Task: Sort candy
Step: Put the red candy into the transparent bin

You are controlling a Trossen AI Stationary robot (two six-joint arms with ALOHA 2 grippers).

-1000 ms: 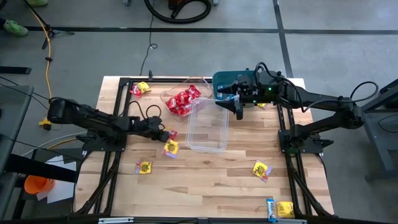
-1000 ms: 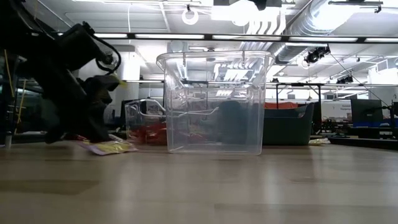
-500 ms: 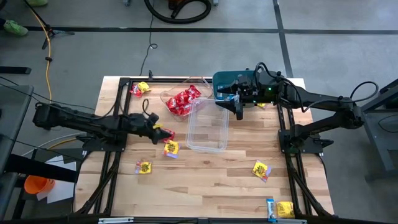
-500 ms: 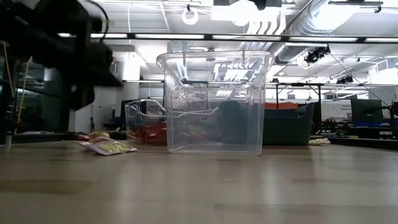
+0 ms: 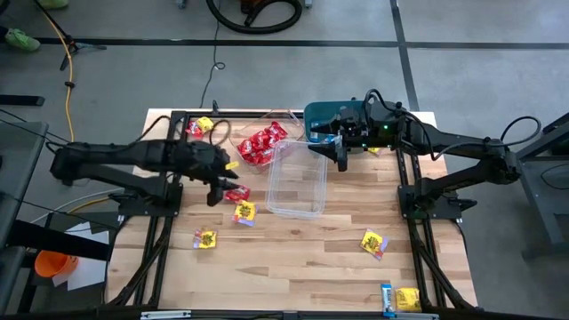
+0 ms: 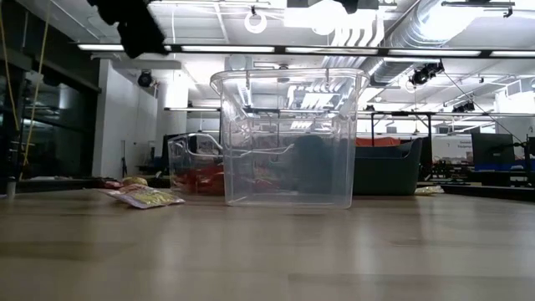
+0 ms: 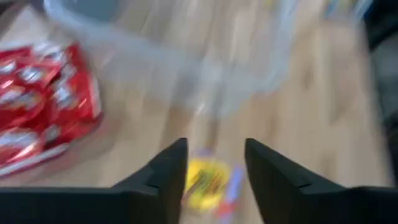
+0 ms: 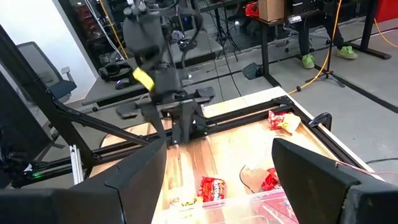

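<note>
Left gripper (image 5: 222,182), jaws apart and empty, hangs above a yellow candy (image 7: 205,180) on the table (image 5: 293,258). Right gripper (image 5: 340,153), jaws wide, hovers over the clear tub (image 5: 296,178).

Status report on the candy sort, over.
Left gripper open, raised near loose yellow candy. Right gripper open, waiting by teal bin. Red candy in clear tub. No obstruction seen.

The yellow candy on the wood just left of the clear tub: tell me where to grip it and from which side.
Take the yellow candy from straight above, pinching across its narrow width. It lies flat on the table, with a red candy against its back edge and open wood on the other sides, so a side approach has no edge to catch.
</note>
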